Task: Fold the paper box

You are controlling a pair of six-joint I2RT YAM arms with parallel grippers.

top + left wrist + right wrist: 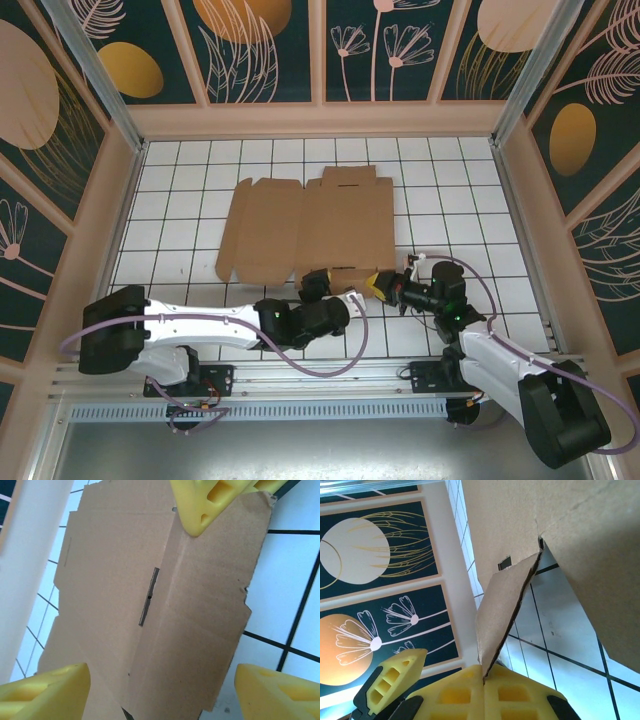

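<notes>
One flat brown paper box (310, 230) lies unfolded, flap (505, 610) pinched in right tool (380, 285), left tool (316, 284) apart.

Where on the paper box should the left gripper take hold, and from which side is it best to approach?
Probably the near edge of the paper box, approached from the near side. The sheet lies flat on the table, so only an edge offers the open left gripper something thin to pinch; the right gripper is shut on a raised near flap beside it.
</notes>
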